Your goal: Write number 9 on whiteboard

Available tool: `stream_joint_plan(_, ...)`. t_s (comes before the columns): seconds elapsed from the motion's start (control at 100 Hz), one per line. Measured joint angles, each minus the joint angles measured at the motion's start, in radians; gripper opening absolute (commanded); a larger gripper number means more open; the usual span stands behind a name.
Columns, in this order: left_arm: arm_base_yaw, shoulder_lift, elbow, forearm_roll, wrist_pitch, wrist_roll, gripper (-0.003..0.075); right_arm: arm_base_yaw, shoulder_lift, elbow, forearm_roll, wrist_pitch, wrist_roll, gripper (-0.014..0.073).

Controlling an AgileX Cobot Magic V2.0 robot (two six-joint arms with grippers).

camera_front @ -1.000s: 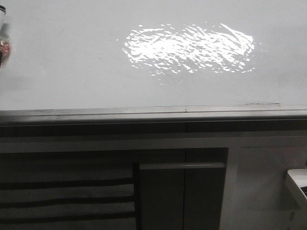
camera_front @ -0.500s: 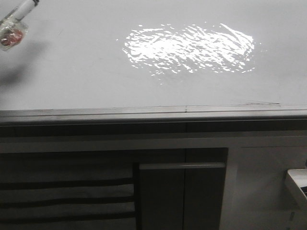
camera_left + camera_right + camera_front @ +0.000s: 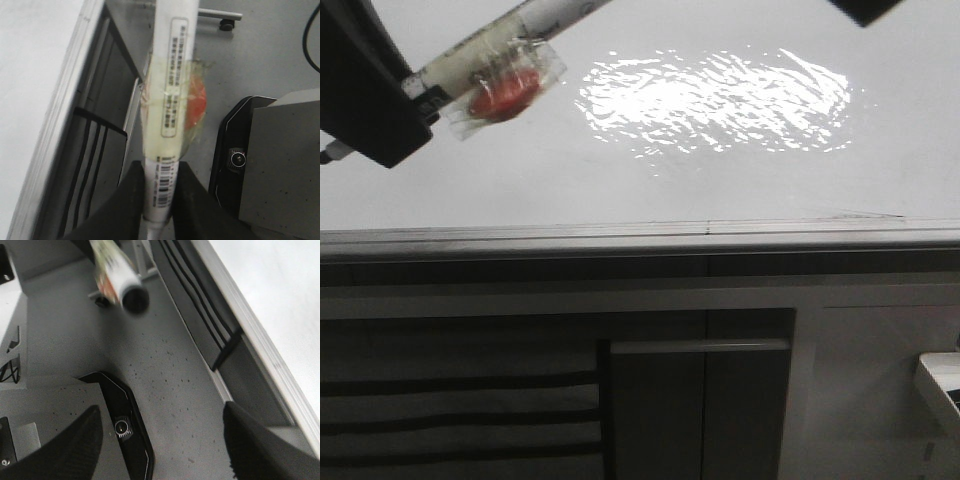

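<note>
reaching across the whiteboard [image 3: 740,190], left end effector [image 3: 159,200] clamps a marker [image 3: 167,100].

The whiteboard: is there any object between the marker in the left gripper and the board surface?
Nothing visible blocks it. The left gripper holds the marker in front of the whiteboard, whose surface shows only a glare patch and no writing.

Dark cabinet front [image 3: 700,400] with pale horizontal handle [image 3: 700,346]; speckled grey floor [image 3: 165,365]; black, possibly plastic, base [image 3: 125,425].
</note>
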Motion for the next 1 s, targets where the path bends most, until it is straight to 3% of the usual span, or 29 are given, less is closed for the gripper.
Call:
stream_joint_plan(0.23,-0.066,0.0,0.0,-0.004,-0.037,0.018,-0.0014,0.059,0.079,-0.004,0.163,-0.067,-0.205,0.0435)
stream_joint_plan(0.46,-0.068,0.0,0.0,-0.004,-0.041,0.019,-0.0014,0.096,0.136,-0.004,0.188,-0.138,-0.24,0.0419)
stream_joint_plan(1.0,-0.068,0.0,0.0,-0.004,-0.045,0.026,-0.0014,0.116,0.155,-0.004,0.21,-0.159,-0.24,0.0036)
